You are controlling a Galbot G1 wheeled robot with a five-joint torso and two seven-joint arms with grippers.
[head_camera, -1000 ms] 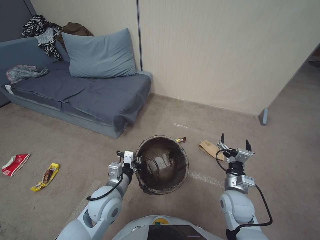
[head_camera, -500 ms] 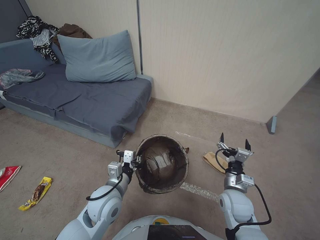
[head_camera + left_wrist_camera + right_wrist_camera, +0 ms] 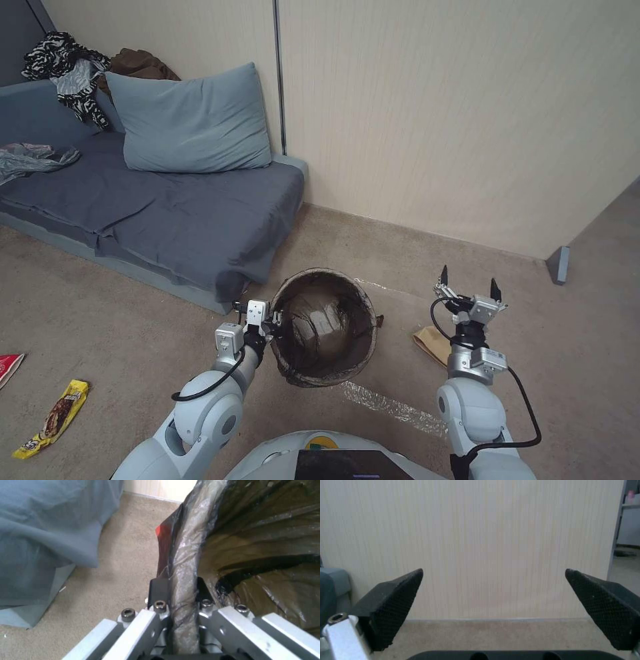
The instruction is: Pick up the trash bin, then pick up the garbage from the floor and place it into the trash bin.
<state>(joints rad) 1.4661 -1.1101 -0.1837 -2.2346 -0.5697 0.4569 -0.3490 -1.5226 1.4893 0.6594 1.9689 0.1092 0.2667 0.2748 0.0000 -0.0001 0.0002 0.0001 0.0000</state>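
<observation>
Left claw (image 3: 272, 325) is pinched on the near-left rim of the trash bin (image 3: 325, 328), which it holds off the floor, mouth tilted toward the head camera. In the left wrist view the two dark fingers (image 3: 158, 590) press from either side on the bag-wrapped rim of the trash bin (image 3: 253, 542); a red scrap shows just beyond the rim, identity unclear.

Right claw (image 3: 469, 285) is spread wide and holds nothing, raised to the right of the bin and well apart from it. In the right wrist view the right claw (image 3: 493, 610) faces the beige wall, with its pads (image 3: 395, 605) far apart.

Garbage: the brown paper bag (image 3: 431, 343) lies on the carpet just left of the right forearm, partly hidden by it. The yellow snack wrapper (image 3: 52, 419) lies far left on the floor, with the corner of a red wrapper (image 3: 9, 365) at the frame edge.

Versus one second ago: the whole head view has shifted. The sofa (image 3: 153, 213), both left-hand wrappers and the paper bag all sit lower or further left, so the camera has moved. The arms and bin keep the same places in frame. The small wrapper seen beyond the bin is now almost hidden behind its rim.
</observation>
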